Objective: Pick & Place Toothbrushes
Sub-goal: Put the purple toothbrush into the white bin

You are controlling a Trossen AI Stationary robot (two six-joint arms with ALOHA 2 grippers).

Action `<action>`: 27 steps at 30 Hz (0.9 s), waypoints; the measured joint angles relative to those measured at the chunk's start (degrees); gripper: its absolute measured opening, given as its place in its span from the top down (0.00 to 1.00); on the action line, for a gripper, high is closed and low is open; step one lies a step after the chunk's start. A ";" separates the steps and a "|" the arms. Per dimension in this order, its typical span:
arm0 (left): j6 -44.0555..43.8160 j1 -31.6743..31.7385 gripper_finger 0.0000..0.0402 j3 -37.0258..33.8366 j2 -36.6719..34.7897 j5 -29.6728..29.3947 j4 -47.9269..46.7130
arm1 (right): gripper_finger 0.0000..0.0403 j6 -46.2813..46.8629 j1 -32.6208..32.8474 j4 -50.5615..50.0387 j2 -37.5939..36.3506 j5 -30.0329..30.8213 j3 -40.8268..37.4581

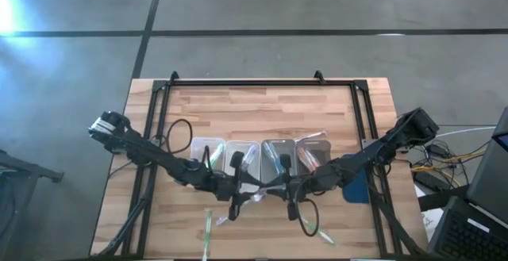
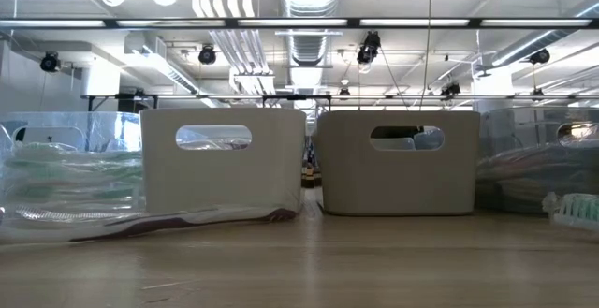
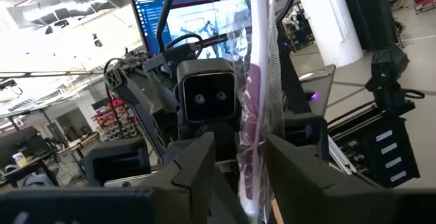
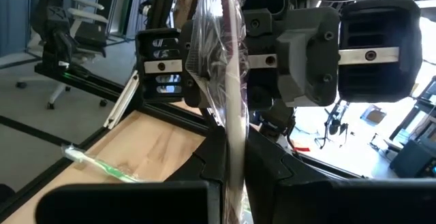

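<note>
Right fingers (image 4: 235, 169) clamp purple toothbrush (image 4: 228, 81), left fingers (image 3: 238, 163) loosely astride it, wrist views only.

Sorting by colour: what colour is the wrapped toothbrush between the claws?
Purple toothbrush, clearest in the left wrist view.

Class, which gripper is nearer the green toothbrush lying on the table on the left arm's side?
Left. The left gripper hangs beside the green toothbrush; the right gripper is farther off, beyond the left one.
</note>
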 joint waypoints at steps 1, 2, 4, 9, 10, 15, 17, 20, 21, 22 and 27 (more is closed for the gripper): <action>0.00 0.00 0.67 0.00 0.00 0.00 -0.04 | 0.94 0.07 0.00 0.00 0.00 0.02 0.00; 0.00 0.00 0.68 -0.01 0.01 -0.02 -0.02 | 0.94 0.09 -0.02 0.00 0.00 0.05 0.00; 0.00 0.00 0.72 -0.12 0.00 0.00 -0.03 | 0.94 0.12 -0.02 -0.04 0.00 0.14 0.00; -0.06 0.00 0.89 -0.16 0.00 0.18 -0.59 | 0.94 0.10 -0.07 -0.17 0.00 0.21 0.00; -0.16 0.00 0.92 -0.18 0.00 0.16 -0.61 | 0.94 0.06 -0.07 -0.27 0.00 0.30 0.00; -0.29 0.00 0.94 -0.24 0.00 0.11 -0.82 | 0.91 1.37 -0.07 -0.79 0.00 0.35 0.00; -0.15 0.00 0.93 -0.23 0.00 0.12 -1.32 | 0.88 2.14 -0.09 -1.21 0.00 0.34 0.00; -0.13 0.00 0.94 0.04 0.00 0.17 -2.33 | 0.83 2.24 -0.13 -1.42 0.00 0.36 0.00; -0.13 0.00 0.94 0.04 0.00 0.17 -2.43 | 0.81 2.24 -0.13 -1.40 0.00 0.37 0.00; -0.13 0.00 0.94 0.04 0.00 0.17 -2.43 | 0.80 2.24 -0.13 -1.38 0.00 0.37 0.00; -0.13 0.00 0.94 -0.11 0.00 0.17 -2.47 | 0.72 2.74 -0.11 -1.72 -0.58 0.35 0.00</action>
